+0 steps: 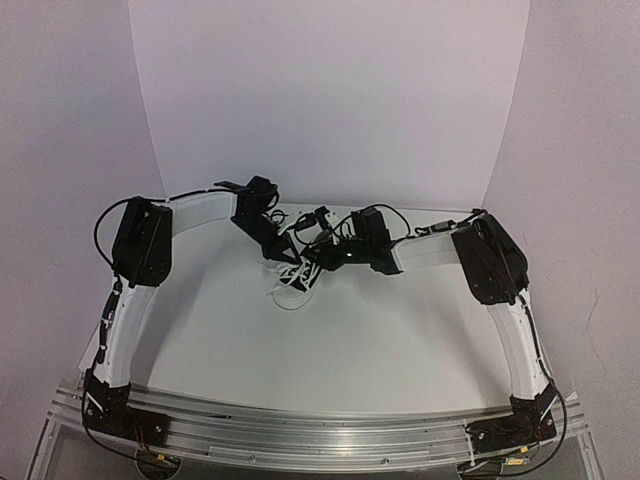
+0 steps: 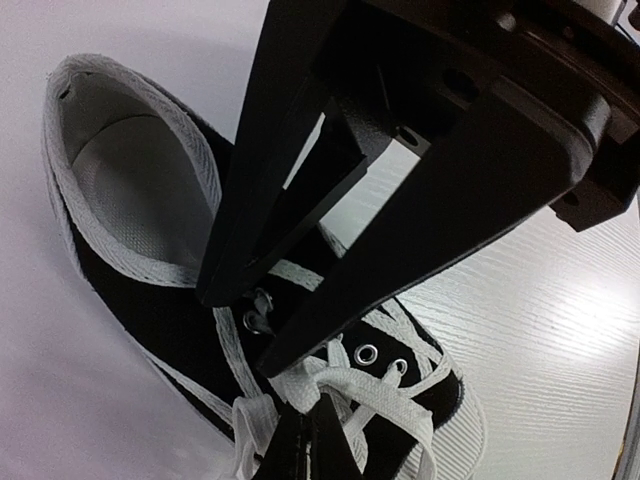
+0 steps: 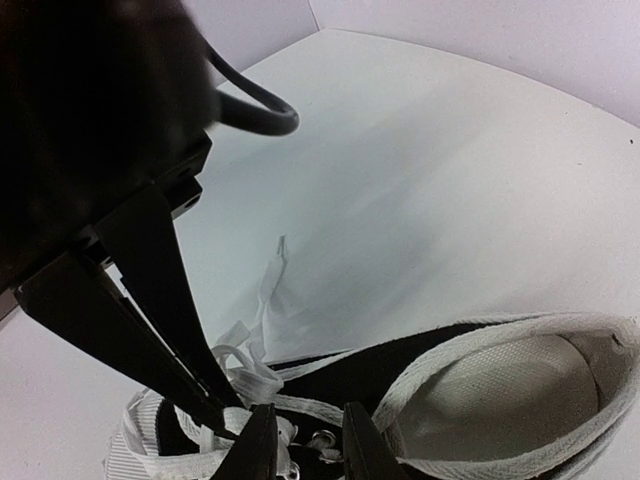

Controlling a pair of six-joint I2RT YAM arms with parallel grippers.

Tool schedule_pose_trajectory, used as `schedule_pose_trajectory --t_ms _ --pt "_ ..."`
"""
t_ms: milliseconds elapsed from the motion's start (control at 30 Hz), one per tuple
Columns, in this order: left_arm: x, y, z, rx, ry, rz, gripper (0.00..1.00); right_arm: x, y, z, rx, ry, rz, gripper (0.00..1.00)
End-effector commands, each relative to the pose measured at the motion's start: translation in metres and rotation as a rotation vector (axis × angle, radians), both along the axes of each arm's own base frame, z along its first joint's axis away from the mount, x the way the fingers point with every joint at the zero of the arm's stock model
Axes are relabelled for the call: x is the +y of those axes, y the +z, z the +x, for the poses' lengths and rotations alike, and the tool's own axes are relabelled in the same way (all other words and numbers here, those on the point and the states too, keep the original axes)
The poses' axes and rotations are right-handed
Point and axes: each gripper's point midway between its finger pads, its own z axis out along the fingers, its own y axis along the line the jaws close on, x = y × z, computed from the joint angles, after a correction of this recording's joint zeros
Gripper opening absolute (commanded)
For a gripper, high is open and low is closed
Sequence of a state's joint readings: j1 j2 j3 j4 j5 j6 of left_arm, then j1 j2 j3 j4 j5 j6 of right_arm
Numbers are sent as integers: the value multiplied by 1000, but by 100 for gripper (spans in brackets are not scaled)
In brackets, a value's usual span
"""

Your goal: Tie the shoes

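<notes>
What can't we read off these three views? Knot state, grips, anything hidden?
Left wrist: left gripper cut off by bottom edge, so whether it pinches the laces is unclear; right gripper covers the sneaker's middle.
Right wrist: sneaker front cut off by bottom edge; left gripper hides the lace crossing.
Top external: sneaker too small, partly under both grippers; knot state unreadable.

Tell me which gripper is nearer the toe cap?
Left. The left gripper is on the laces toward the toe cap; the right gripper is at the eyelets by the opening.
</notes>
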State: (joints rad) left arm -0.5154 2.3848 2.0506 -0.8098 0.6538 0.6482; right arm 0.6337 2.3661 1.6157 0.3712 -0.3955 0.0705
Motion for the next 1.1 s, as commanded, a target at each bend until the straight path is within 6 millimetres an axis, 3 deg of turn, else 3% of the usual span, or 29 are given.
schedule_pose_trajectory --t_ms 0,433,700,767,900,1067 --pt "-15 12 1 11 1 -81 0 31 -12 -39 -58 130 -43 24" --pt "-13 6 8 -29 3 -56 0 28 -12 -55 -30 152 -53 32" --pt "-14 7 8 -24 6 -62 0 31 -12 -63 -23 163 -53 32" --pt "-14 8 7 -22 7 -69 0 30 -13 -66 -24 164 -61 28" --pt "-17 12 7 -19 1 -88 0 33 -14 -64 -16 148 -61 7" --pt "-15 16 7 -51 -15 -80 9 30 -11 -63 -22 127 -67 1"
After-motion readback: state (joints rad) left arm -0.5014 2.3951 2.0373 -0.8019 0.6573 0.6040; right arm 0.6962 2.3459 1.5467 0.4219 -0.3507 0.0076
